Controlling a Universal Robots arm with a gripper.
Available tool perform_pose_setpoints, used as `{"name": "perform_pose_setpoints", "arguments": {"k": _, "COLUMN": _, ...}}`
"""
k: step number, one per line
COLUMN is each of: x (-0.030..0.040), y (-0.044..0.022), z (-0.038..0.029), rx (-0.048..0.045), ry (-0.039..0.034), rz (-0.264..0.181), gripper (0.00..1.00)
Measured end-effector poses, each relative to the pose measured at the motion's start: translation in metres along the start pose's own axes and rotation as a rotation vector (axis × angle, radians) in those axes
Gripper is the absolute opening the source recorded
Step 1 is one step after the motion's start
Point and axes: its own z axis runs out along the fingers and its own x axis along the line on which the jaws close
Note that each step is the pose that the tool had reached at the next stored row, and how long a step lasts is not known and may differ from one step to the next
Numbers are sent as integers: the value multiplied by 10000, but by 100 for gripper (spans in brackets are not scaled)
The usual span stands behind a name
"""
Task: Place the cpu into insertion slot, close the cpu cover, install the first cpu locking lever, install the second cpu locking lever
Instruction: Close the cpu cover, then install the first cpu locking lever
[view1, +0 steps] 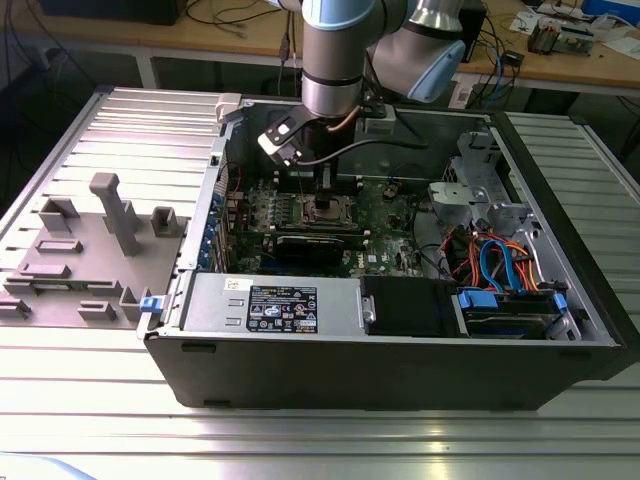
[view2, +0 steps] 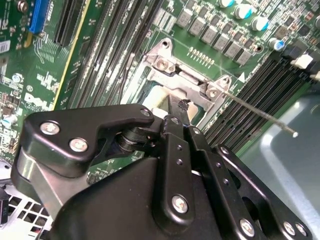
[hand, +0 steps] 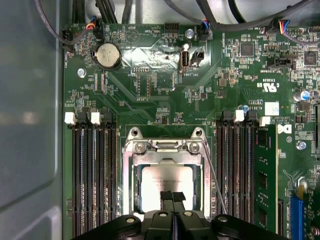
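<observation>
Gripper (view1: 326, 196) reaches down from the arm into the open computer case (view1: 400, 350) in the exterior view. Its tip is directly over the insertion slot (view1: 331, 212) on the green circuit board (view1: 395, 215). Contact cannot be confirmed from here.

Second wrist view: the gripper's fingers are pressed together with nothing seen between them, and the tip is just above the silvery cpu cover (view2: 192, 86). A thin locking lever (view2: 260, 116) juts away from the cover's far corner, off to one side of the tool. Its free end is in the air, apart from the tool.

First wrist view: the cpu (hand: 165, 177) lies in the slot immediately ahead of the closed tip, framed by the cover's window. The cover appears lowered flat over it. The lever rod runs alongside the cover, splayed outward. Memory slots (hand: 95, 175) flank the tool on both sides. A second lever cannot be made out.

Assessment: the cpu is placed and the cover appears closed, so the step in hand is judged to be the first lever. That calls for the closed tip to bear on the rod, clear of the cpu face, pressing it down and in under its catch. A slip risks scraping the board.
</observation>
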Motion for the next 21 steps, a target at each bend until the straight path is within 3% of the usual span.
{"name": "perform_pose_setpoints", "arguments": {"k": 15, "x": 1, "y": 33, "z": -1, "rx": -1, "ry": 0, "rz": 0, "gripper": 11}}
{"name": "perform_pose_setpoints", "arguments": {"k": 21, "x": -2, "y": 34, "z": -63, "rx": 0, "ry": 0, "rz": 0, "gripper": 11}}
